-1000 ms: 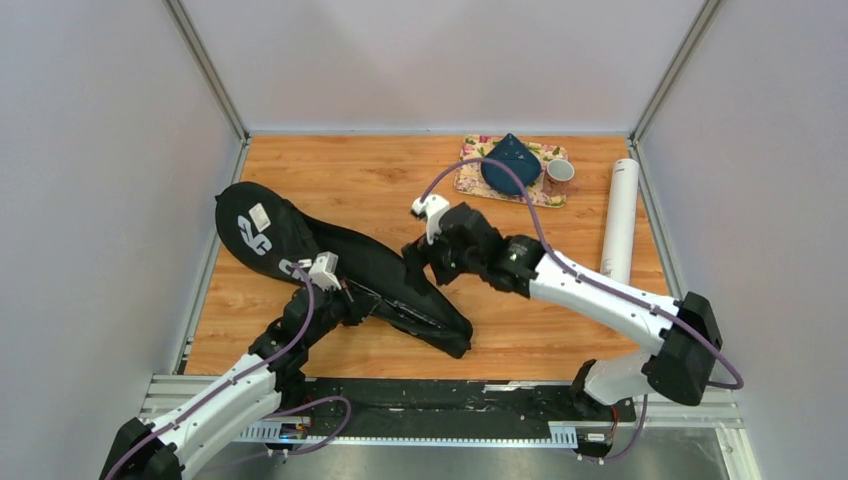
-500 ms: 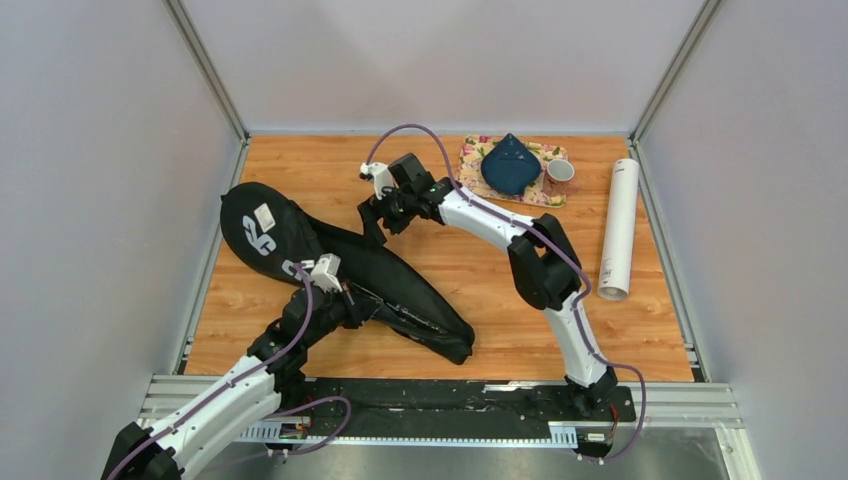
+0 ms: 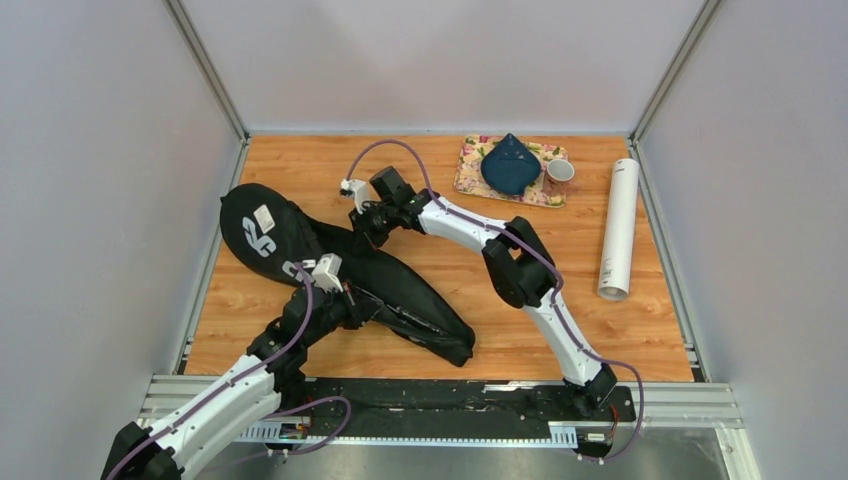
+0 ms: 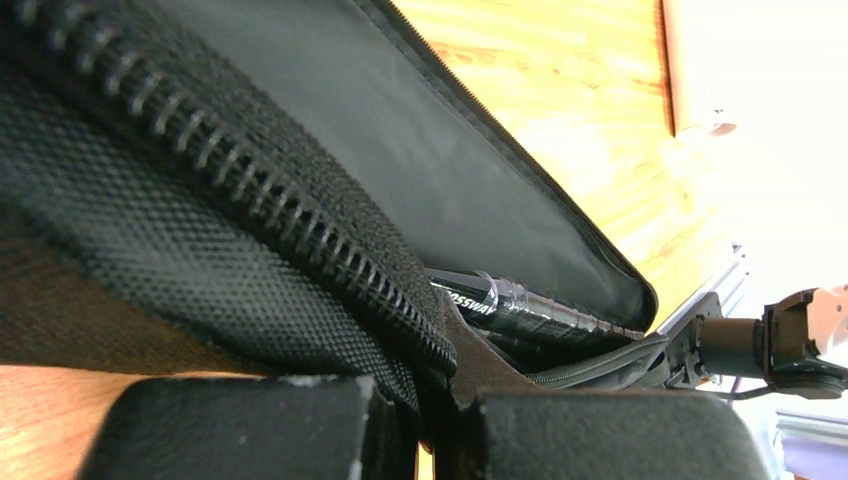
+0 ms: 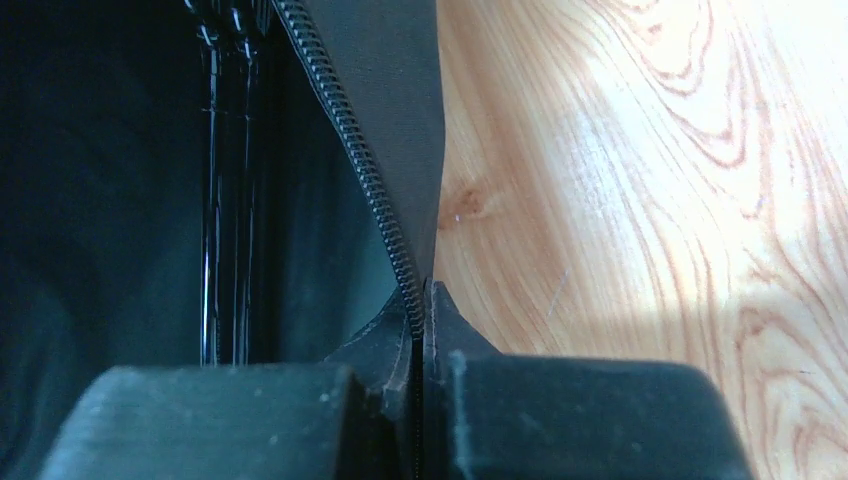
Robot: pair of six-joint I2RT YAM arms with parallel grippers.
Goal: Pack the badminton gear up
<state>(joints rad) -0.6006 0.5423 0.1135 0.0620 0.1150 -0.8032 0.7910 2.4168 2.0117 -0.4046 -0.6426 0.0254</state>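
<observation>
Right jaws, shut on the zipper edge of the cover (image 3: 400, 285) lying left on the desk (image 3: 640, 340), have slid farther left; left jaws stay clamped on its near edge.

- We see pale grey walls (image 3: 430, 60) closing three sides.
- We find the wood-grain surface (image 3: 300, 160) brightly, evenly lit.
- Aluminium posts (image 3: 207, 70) mark the back corners.

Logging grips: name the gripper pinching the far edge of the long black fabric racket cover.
The right gripper, its arm stretched far forward, shut on the long black fabric racket cover at its zippered far edge; the left gripper clamps the near edge.
</observation>
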